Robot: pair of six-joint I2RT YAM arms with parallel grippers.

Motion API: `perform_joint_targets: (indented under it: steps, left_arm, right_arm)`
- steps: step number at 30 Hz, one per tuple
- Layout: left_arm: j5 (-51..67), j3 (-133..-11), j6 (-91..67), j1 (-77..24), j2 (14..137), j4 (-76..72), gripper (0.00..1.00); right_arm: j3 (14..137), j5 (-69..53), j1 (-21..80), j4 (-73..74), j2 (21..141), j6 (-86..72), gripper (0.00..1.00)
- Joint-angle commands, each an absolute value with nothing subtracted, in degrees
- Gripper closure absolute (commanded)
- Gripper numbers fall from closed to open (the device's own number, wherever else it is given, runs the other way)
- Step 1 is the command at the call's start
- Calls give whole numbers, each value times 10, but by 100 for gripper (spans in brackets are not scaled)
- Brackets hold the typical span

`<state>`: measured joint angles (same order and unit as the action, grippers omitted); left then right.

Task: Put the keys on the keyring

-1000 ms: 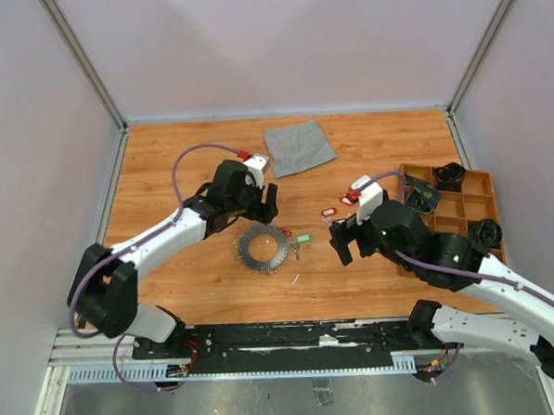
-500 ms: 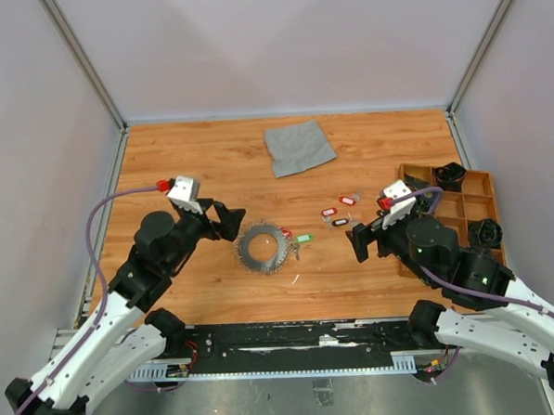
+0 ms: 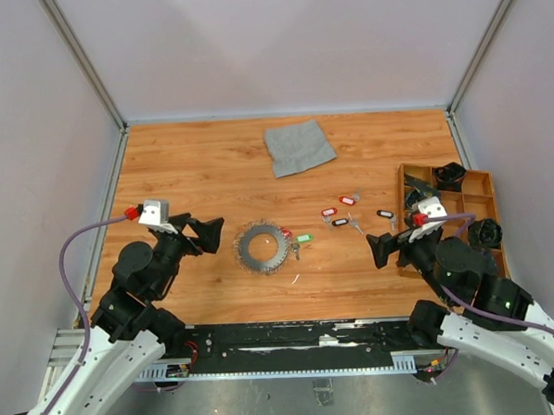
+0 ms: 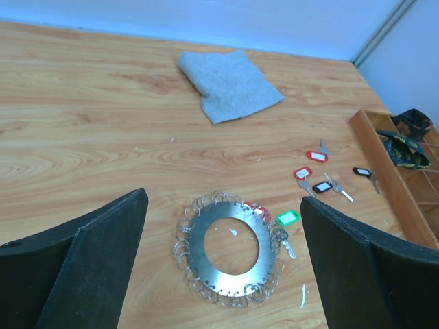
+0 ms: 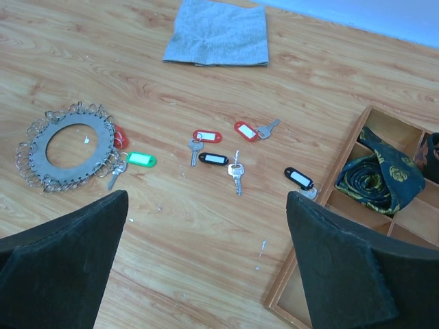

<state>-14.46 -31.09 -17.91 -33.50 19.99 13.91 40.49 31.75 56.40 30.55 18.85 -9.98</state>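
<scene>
- We find the left pincer [image 3: 213,234] just left of the keyring [image 3: 262,247] and the right pincer [image 3: 390,243] near the wooden tray [image 3: 454,207], both with jaws wide and nothing between them.
- Between the two pincers, the near middle of the table [image 3: 182,166] is bare wood with room to pass.
- The keyring lies flat with bare board on its left, far and near sides. On its right, a green-tagged key [image 3: 304,238] touches the fringe.
- Loose keys [image 3: 329,211] lie scattered between keyring and tray, with narrow gaps between them.
- A black-tagged key [image 5: 300,177] lies just beside the tray wall, which blocks an approach from the right.
- The grey cloth [image 3: 299,147] lies flat, well apart from the keys.
- Walls [image 3: 32,137] fence the left, far and right sides.
</scene>
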Motion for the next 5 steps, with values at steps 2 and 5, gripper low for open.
perform_joint_targets:
  steps: [2,5]
  left_arm:
    - [-166,-317,-191,-332,205,159,0]
    - [-172,-315,-194,-332,205,156,0]
  right_arm:
    - [391,354,556,321,165,-115,2]
    - [397,354,556,325,176,-111,2]
